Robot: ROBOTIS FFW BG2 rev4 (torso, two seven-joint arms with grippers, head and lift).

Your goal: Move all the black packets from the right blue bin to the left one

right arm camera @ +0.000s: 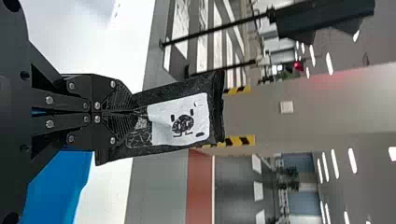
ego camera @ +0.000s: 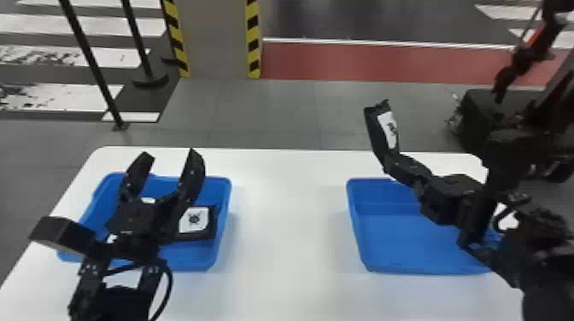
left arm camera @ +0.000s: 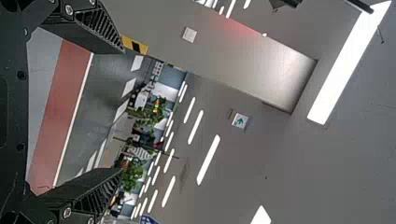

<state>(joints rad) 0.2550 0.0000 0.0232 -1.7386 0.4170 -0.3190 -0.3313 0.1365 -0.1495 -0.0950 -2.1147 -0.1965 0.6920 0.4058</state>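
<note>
While your right gripper (right arm camera: 130,112) clamps a black packet (right arm camera: 181,120), your left gripper (ego camera: 171,155) gapes.
High near the right bin (ego camera: 405,243), presumably for clearance.

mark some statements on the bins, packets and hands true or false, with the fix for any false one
1. The right hand grips a packet. True.
2. The left hand is closed on a packet. False: the left hand is open, with nothing between its fingers.
3. Another packet lies in the left bin. True.
4. The bins touch. False: bare table separates the left bin from the right bin.
5. Both bins are blue. True.
</note>
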